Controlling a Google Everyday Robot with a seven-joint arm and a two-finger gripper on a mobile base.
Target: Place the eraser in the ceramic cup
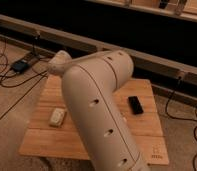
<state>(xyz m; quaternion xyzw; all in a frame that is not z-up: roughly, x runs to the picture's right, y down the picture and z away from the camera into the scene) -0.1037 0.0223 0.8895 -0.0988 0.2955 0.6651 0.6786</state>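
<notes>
A small pale rectangular block (pixel 56 117), apparently the eraser, lies on the left part of the wooden table (pixel 47 142). The ceramic cup does not show in the camera view; it is either hidden by the arm or out of frame. My thick white arm (pixel 99 112) rises from the lower right across the middle of the table and bends left to a rounded joint (pixel 59 62) above the table's far left corner. The gripper itself is out of sight, so its place relative to the eraser cannot be told.
A flat black oblong object (pixel 136 104) lies on the right side of the table. Cables and a dark box (pixel 19 66) sit on the floor to the left. More cables (pixel 192 125) run along the floor on the right. A long rail (pixel 157 62) runs behind the table.
</notes>
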